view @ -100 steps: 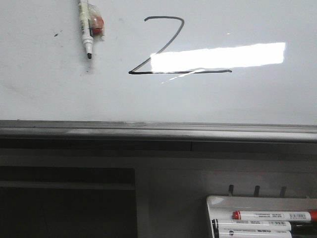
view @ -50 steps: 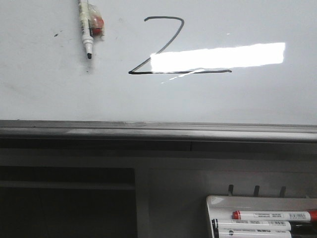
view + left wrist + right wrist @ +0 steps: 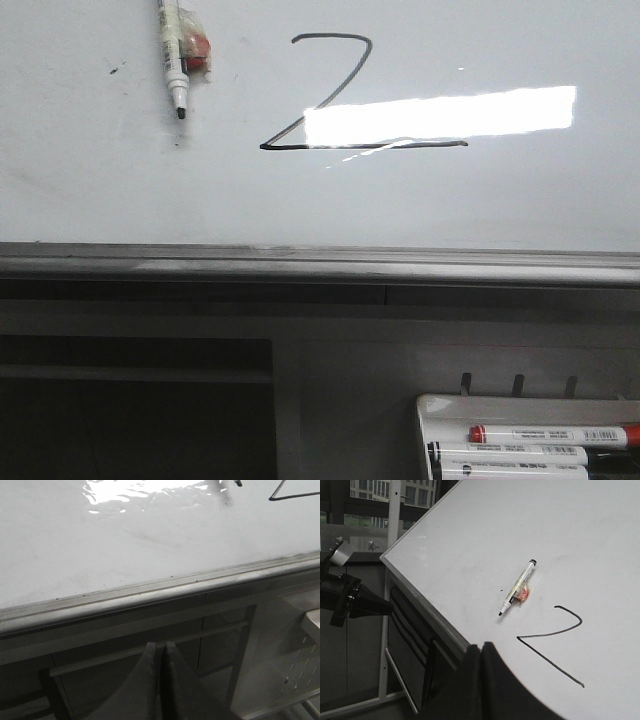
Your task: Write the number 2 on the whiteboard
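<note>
The number 2 (image 3: 335, 95) is drawn in thin black line on the whiteboard (image 3: 450, 200), partly under a bright light reflection; it also shows in the right wrist view (image 3: 555, 635). A white marker (image 3: 172, 60) with a black tip lies on the board left of the 2, with a red and clear bit beside it; it also shows in the right wrist view (image 3: 517, 587). My left gripper (image 3: 161, 647) is shut and empty, below the board's grey edge (image 3: 150, 592). My right gripper (image 3: 481, 650) is shut and empty at the board's edge. Neither gripper shows in the front view.
A white tray (image 3: 530, 440) at the lower right holds several markers, one with a red cap (image 3: 550, 435). Dark cabinet fronts (image 3: 140, 400) lie under the board. The left arm (image 3: 350, 602) shows in the right wrist view, off the board's corner.
</note>
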Robot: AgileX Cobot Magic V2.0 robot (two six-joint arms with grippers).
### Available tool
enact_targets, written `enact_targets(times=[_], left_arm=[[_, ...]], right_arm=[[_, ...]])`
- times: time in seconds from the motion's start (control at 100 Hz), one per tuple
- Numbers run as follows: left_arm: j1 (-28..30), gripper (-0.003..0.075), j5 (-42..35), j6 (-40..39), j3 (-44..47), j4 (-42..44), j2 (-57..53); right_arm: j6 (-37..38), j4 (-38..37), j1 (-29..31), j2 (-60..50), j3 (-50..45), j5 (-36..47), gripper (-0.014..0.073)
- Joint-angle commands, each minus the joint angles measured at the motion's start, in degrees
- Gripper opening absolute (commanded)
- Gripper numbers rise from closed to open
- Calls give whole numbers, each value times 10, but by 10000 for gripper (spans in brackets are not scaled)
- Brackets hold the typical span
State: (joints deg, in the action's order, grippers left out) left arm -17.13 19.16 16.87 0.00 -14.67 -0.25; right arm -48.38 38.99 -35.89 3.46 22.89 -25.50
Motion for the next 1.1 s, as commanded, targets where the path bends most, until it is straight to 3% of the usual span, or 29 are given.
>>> enact_targets(times=[0.0,0.66,0.76,0.84,0.89,1.02,1.09], left_arm=[[2,-20,-33,-6,6,-13,-15],[2,-20,-33,-6,6,-13,-15],[2,-20,-33,-6,6,-13,-15],[2,-20,-33,-6,6,-13,-15],[2,-20,-33,-6,6,-13,-15],[2,-20,-33,-6,6,-13,-15],[2,-20,-33,-6,6,-13,-15]], right_arm=[[1,6,3,7,12,41,-71],[1,6,3,7,12,41,-71],[1,-11,3,7,-11,112,-71],[3,-89,9,7,-34,159,-71],[54,-157,20,8,-54,175,-71],[404,-362,88,9,-120,176,-71],[516,-399,145,9,-159,181,-71]])
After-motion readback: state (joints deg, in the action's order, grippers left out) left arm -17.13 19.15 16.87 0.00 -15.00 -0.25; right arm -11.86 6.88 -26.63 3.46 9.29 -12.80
